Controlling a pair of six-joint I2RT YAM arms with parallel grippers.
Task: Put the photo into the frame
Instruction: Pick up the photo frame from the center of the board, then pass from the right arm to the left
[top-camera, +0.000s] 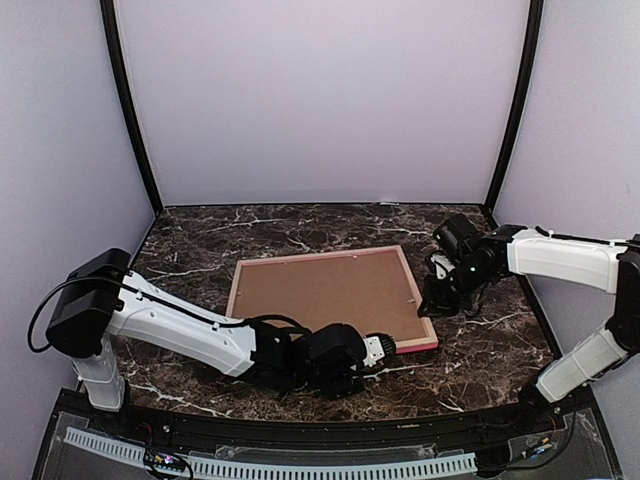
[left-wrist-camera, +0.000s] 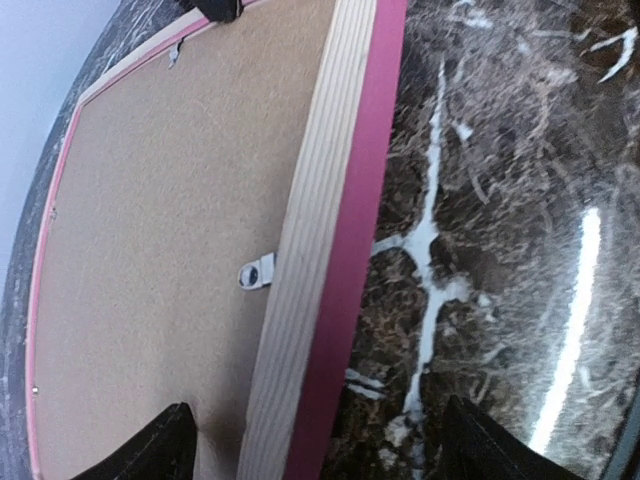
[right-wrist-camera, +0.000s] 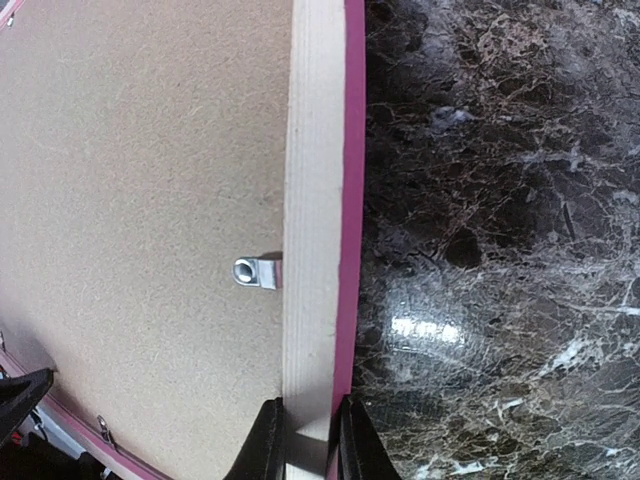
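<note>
The frame lies face down on the table, its pale wood back up and a pink-red edge showing. A brown backing board fills it. The photo is hidden. My right gripper is shut on the frame's right rail, one finger on each side of the rail at the gripper's tip. My left gripper is open near the middle of the near rail. Its fingers straddle the near rail without touching it, with the gripper's middle over the rail.
Small metal turn clips stick out from the rails over the backing board. The dark marble table runs to the pale enclosure walls at the back and sides.
</note>
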